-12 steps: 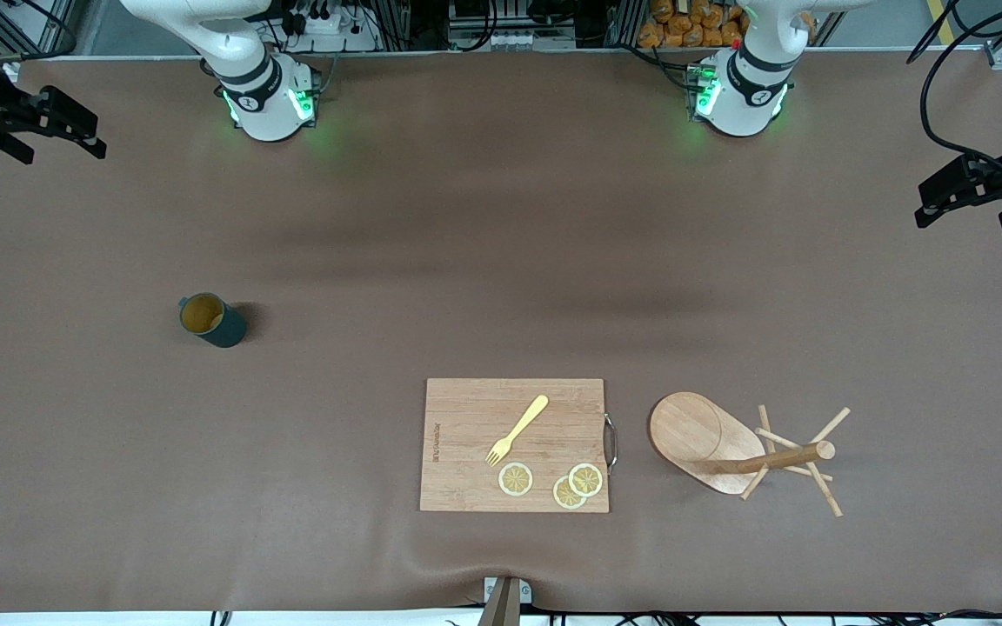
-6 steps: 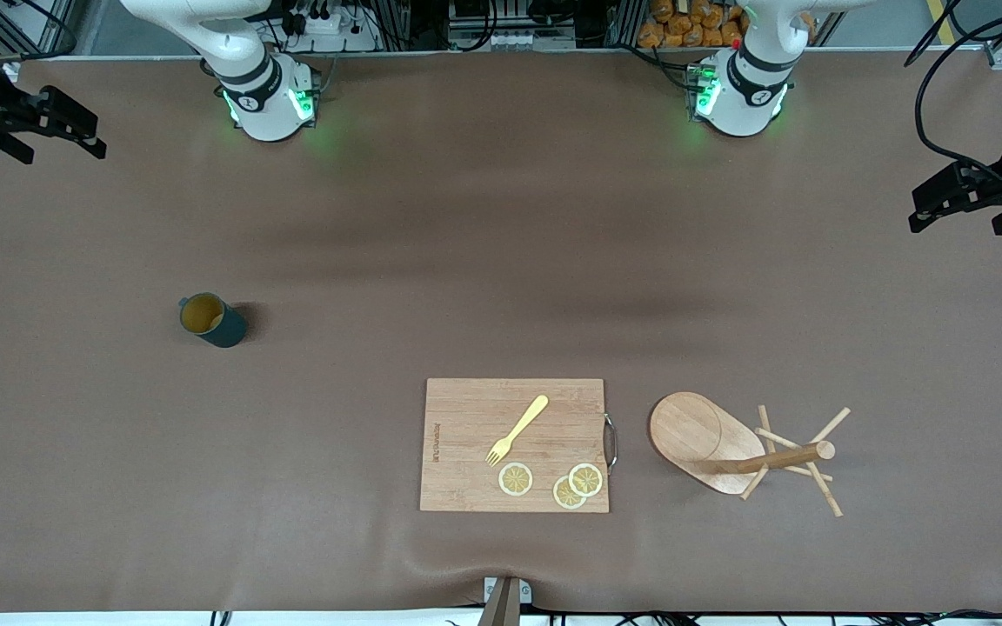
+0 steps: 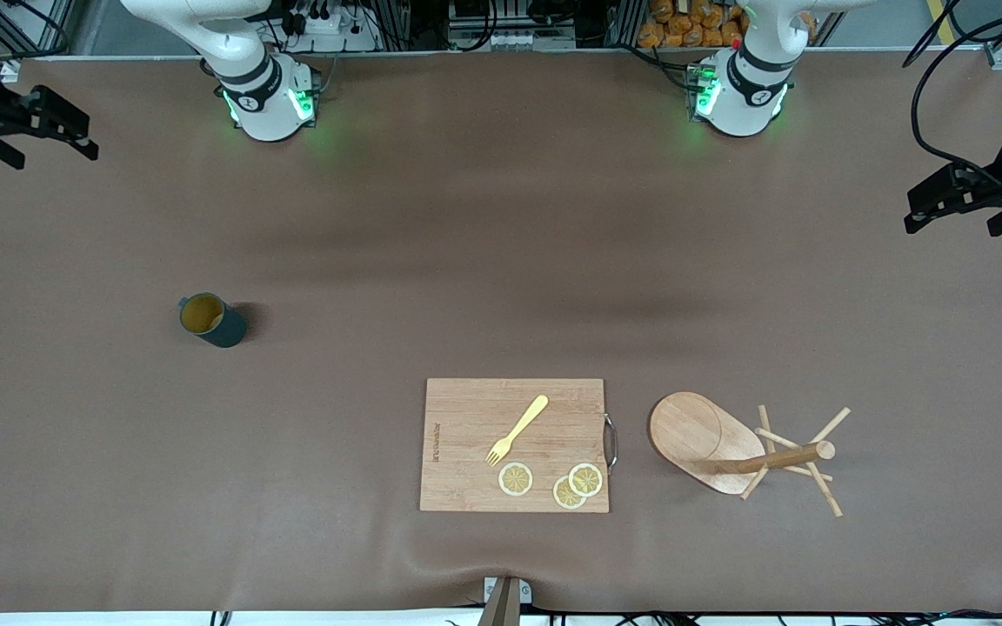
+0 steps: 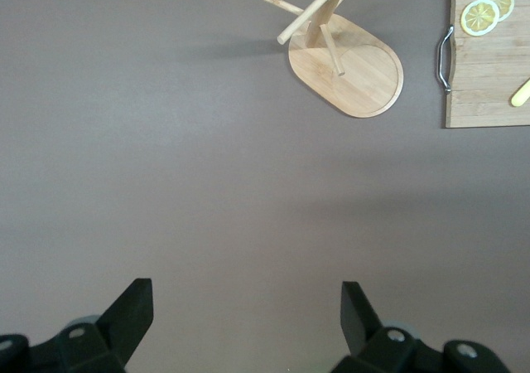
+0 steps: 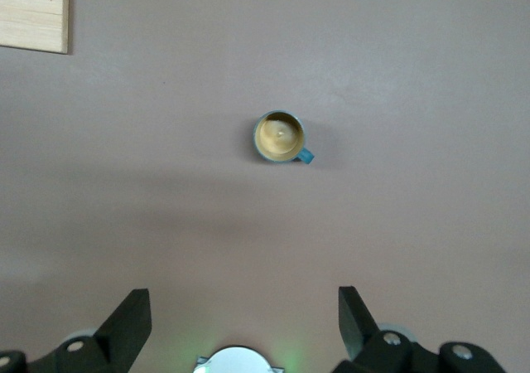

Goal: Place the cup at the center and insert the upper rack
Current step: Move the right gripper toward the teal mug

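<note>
Hovering high at the table's ends, both arms are clear of everything: left gripper over the bare mat at the left arm's end, fingers spread wide with nothing between them; right gripper over the mat at the right arm's end, fingers also spread and empty. The cup stands upright on the mat toward the right arm's end, tan inside visible, alone and well apart from the rest. The upper rack is near the front camera toward the left arm's end, just beside the cutting board but not touching it; whether it stands upright or lies tipped I can't tell for sure, as the left wrist view shows its post rising from the oval base. On the board: a yellow fork and three lemon slices at the camera-side edge.
</note>
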Tool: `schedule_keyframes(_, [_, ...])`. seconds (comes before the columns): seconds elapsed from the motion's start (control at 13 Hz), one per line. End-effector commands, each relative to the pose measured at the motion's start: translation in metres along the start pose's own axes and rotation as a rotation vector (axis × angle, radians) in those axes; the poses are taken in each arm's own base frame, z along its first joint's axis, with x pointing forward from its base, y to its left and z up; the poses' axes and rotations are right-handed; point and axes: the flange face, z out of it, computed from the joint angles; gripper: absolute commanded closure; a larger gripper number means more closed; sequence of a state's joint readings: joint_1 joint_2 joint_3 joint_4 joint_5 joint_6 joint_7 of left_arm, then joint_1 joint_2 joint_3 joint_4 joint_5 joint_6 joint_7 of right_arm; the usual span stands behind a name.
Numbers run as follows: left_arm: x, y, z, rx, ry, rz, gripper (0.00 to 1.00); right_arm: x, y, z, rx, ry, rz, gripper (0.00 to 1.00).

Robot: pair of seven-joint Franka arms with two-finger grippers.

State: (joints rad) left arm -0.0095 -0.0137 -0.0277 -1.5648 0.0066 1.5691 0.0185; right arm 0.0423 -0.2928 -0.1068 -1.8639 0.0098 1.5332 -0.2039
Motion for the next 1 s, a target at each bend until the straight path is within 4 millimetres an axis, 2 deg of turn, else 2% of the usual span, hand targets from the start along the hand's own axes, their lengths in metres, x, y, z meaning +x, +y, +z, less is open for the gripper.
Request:
schedule_keyframes(0.0, [0.002,0.002,-0.006,-0.034,0.003,-0.005,0.00,0.011,0.035,0.011,-0.003,-0.005,-0.122,0.00])
schedule_keyframes(0.08, [0.002,-0.002,-0.005,-0.037,0.000,-0.012,0.00,0.014,0.050,0.017,0.002,0.003,-0.160,0.00])
schedule_keyframes(0.15, [0.002,-0.002,-0.004,-0.037,-0.002,-0.014,0.00,0.020,0.056,0.025,0.003,-0.006,-0.179,0.00])
schedule_keyframes(0.23, [0.002,-0.002,-0.004,-0.037,-0.002,-0.014,0.00,0.025,0.060,0.032,0.004,-0.009,-0.176,0.00])
schedule_keyframes(0.46, [0.002,-0.002,-0.005,-0.036,0.000,-0.011,0.00,0.050,0.072,0.070,0.031,-0.043,-0.109,0.00])
schedule_keyframes(0.69, [0.003,-0.001,-0.002,-0.036,-0.007,-0.014,0.00,0.077,0.068,0.112,0.062,-0.087,0.043,0.00])
schedule_keyframes(0.92, [0.000,-0.001,-0.007,-0.034,0.003,-0.014,0.00,0.111,0.046,0.163,0.044,-0.118,0.242,0.00])
